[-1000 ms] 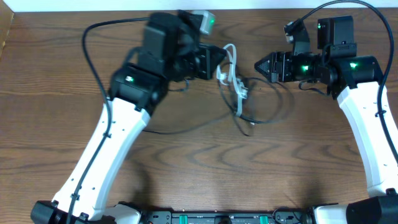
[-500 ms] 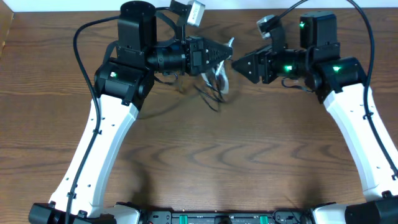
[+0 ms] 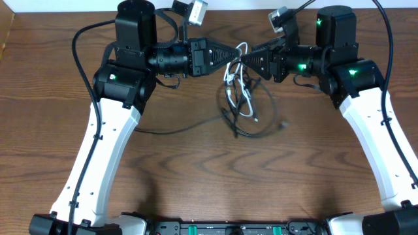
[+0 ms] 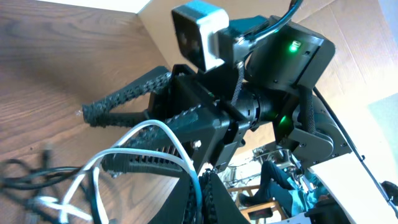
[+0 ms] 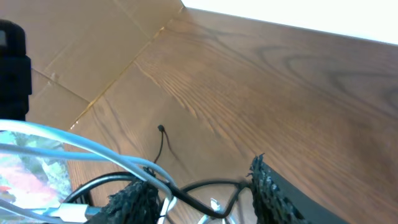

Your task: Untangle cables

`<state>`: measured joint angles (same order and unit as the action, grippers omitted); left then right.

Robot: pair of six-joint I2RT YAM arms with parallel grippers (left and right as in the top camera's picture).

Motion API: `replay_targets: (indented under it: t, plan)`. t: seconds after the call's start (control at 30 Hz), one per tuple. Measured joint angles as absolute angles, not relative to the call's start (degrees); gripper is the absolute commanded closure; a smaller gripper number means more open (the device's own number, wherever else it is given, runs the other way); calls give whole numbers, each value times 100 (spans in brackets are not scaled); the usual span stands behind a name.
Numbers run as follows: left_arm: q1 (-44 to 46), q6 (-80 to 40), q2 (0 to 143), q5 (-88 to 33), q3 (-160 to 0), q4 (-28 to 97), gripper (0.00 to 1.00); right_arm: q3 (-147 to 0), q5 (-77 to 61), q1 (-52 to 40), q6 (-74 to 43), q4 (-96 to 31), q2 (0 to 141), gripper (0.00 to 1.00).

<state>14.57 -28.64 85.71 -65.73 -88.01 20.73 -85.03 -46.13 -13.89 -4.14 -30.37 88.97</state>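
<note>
Fingers (image 5: pixel 268 190) of right gripper (image 3: pixel 247 59) stand apart, astride black and white strands (not yet pinched). Left gripper (image 3: pixel 233 56) is clamped on white cable (image 4: pixel 168 134). Cables (image 3: pixel 240 98) bunch between the arms, trailing from the meeting tips over table (image 3: pixel 196 170).

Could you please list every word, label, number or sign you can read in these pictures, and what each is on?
None can be read. The wrist camera shows no lettering, and the arms carry only green lights. The white cable, black cables and wooden table bear no labels.
</note>
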Motion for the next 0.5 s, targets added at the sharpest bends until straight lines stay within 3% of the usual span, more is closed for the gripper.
replay_targets:
  t: [0.33,0.5]
  plan:
    - [1457,-2895,8571,-6805,-8801,2073,92,-8503,-4674,-1568,-554,-2600,8897,63]
    - [1455,-2897,8571,-6910,-8801,2075,92,-8503,-4674,-1573,-596,-2510,8897,77]
